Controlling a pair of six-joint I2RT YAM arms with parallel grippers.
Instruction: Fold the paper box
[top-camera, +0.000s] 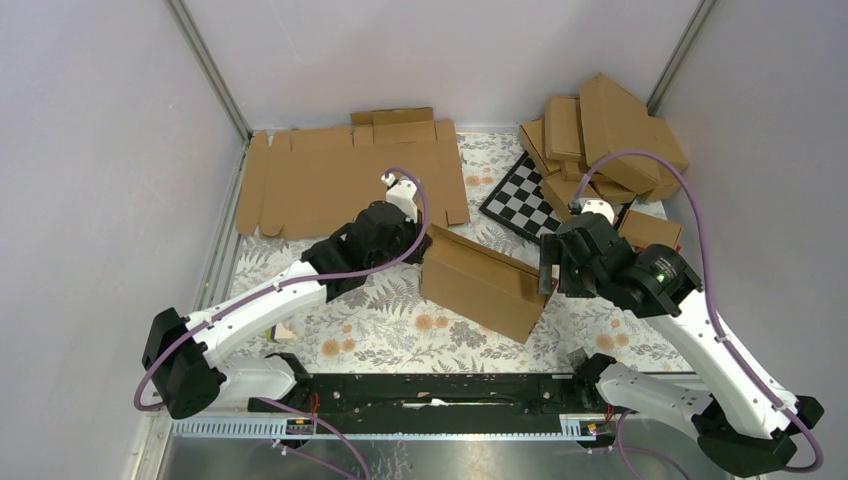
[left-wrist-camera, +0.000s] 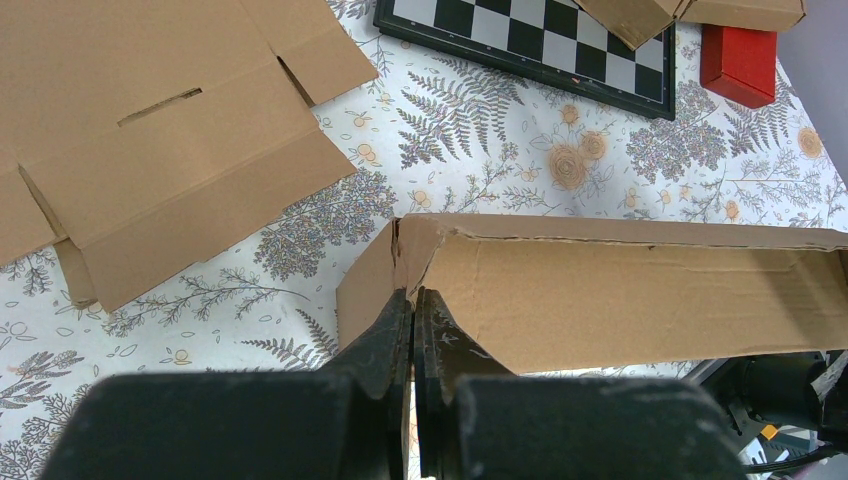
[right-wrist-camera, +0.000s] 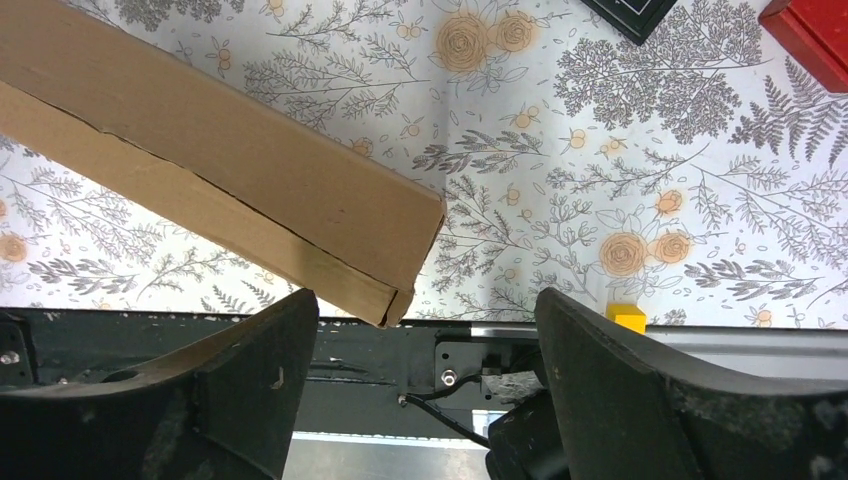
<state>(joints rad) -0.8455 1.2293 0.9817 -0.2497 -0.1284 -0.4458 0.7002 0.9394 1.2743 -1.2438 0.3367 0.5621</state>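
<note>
On the flowered bench (top-camera: 380, 335) the paper box (top-camera: 480, 285) lies in the middle, running from ten to four o'clock. It looks light and stiff, but the thin walls may crease, so the end walls are the best hold. The left hand (left-wrist-camera: 413, 335) is pinched closed on the ten o'clock end. The right hand (right-wrist-camera: 423, 310) stands wide open at the four o'clock corner. The inner tabs are hidden.

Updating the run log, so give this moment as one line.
left fingers: shut on paper box corner | right fingers: open at its other end | box: partly folded
</note>
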